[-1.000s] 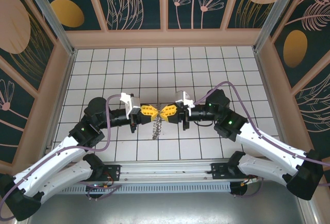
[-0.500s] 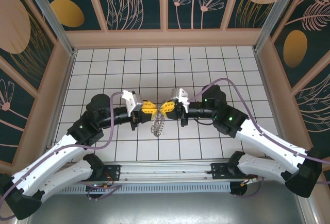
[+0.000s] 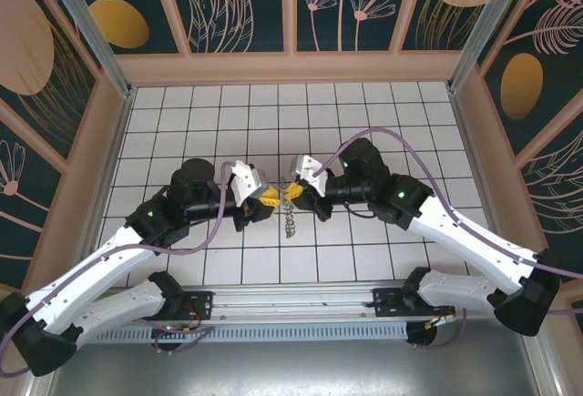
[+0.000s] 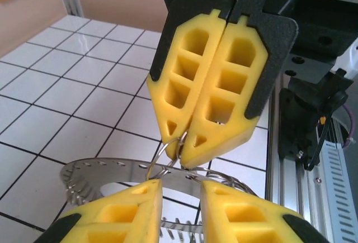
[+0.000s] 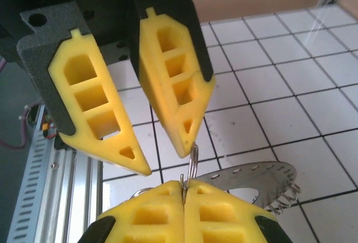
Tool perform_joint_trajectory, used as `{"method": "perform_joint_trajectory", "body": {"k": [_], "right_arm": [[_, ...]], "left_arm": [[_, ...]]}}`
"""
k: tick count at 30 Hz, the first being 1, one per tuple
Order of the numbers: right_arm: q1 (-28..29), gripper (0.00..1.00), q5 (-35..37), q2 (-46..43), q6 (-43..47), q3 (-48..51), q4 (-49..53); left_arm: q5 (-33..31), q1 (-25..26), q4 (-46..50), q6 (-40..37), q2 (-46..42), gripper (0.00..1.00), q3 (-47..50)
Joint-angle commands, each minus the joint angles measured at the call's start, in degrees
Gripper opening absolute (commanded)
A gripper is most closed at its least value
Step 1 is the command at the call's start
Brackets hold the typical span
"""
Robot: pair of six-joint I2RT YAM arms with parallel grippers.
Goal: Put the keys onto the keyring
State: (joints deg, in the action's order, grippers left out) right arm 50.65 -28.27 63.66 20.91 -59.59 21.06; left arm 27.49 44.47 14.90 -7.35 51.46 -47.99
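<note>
My right gripper (image 5: 184, 188) is shut on a thin wire keyring (image 5: 194, 159), which stands up out of its fingertips. From the left wrist view, the right gripper (image 4: 182, 152) pinches the keyring (image 4: 158, 151) just above my left gripper (image 4: 180, 190), which is open. One finger (image 5: 179, 103) of the left gripper (image 5: 165, 162) touches the top of the ring. A flat curved metal piece with holes along its rim (image 4: 95, 176) hangs below with a small bunch of keys (image 3: 290, 220). The two grippers meet tip to tip above mid-table, left (image 3: 267, 199) and right (image 3: 292, 194).
White tiled table (image 3: 364, 123) with wooden walls on three sides. An aluminium rail with the arm bases (image 3: 291, 309) runs along the near edge. Purple cables loop over both arms.
Both grippers have moved a little lower and turned, staying tip to tip. The hanging bunch of keys has swung slightly to the right.
</note>
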Motion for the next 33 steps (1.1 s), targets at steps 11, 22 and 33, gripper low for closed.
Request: {"method": "perform_joint_trajectory", "body": {"k": [11, 22, 33], "right_arm": [[2.5, 0.00, -0.4, 1.8, 2.7, -4.8, 6.7], [2.6, 0.00, 1.5, 2.0, 2.6, -5.7, 8.2], [2.6, 0.00, 0.2, 1.7, 2.3, -6.1, 8.4]], "left_arm": [[-2.8, 2.7, 5.7, -5.7, 2.5, 0.25, -5.0], [-5.1, 2.9, 8.4, -6.8, -0.3, 0.27, -5.0], [-2.3, 3.0, 7.5, -7.3, 0.8, 0.30, -5.5]]}}
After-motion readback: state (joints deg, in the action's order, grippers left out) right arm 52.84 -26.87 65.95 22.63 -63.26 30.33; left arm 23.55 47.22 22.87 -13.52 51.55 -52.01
